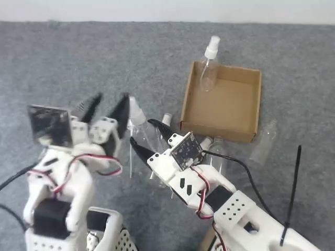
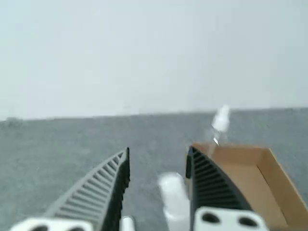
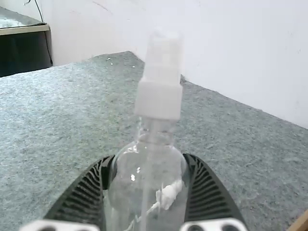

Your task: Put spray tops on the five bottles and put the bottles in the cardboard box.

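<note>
While one capped bottle (image 1: 208,73) stands in the box's (image 1: 225,129) eleven-o'clock corner, the right pincer (image 3: 147,161) clasps a second bottle (image 3: 147,180); the left pincer (image 2: 158,151) is half open, empty.

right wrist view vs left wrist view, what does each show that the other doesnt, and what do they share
Right wrist view: the right gripper closed around a clear bottle with its spray top on, and dark furniture by the wall. Left wrist view: the left gripper open, and the box with a second bottle, topped, standing in it. Both: grey carpet and white wall. A white blur near the left gripper may be the held bottle's top.
</note>
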`<action>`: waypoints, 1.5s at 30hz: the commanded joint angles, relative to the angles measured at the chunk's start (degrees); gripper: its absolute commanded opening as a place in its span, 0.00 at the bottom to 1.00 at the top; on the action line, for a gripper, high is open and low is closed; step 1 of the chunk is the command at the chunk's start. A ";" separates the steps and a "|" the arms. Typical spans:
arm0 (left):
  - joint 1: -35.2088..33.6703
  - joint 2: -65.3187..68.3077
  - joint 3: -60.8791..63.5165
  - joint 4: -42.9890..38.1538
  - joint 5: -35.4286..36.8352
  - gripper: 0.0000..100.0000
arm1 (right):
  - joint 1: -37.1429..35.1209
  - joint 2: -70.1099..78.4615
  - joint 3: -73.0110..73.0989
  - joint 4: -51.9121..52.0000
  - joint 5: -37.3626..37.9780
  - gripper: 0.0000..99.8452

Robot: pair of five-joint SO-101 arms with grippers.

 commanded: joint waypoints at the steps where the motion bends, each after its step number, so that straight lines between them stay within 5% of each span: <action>1: -4.04 10.37 -6.81 -0.18 -0.97 0.18 | 0.66 -2.59 -1.32 -1.54 -0.26 0.01; 8: -4.48 23.47 -12.79 -0.18 -0.88 0.18 | 0.66 -2.59 -1.23 -1.54 -0.26 0.01; 29: 1.32 23.30 -2.77 0.18 -3.78 0.18 | 0.66 -2.59 -1.23 -1.54 -0.26 0.01; 37: -10.64 7.91 -4.00 1.23 -4.13 0.18 | 0.84 -2.59 -1.32 -1.36 -0.26 0.01; 45: -9.58 -7.65 12.18 3.87 -7.65 0.18 | 1.71 -2.51 -3.25 1.45 -0.26 0.01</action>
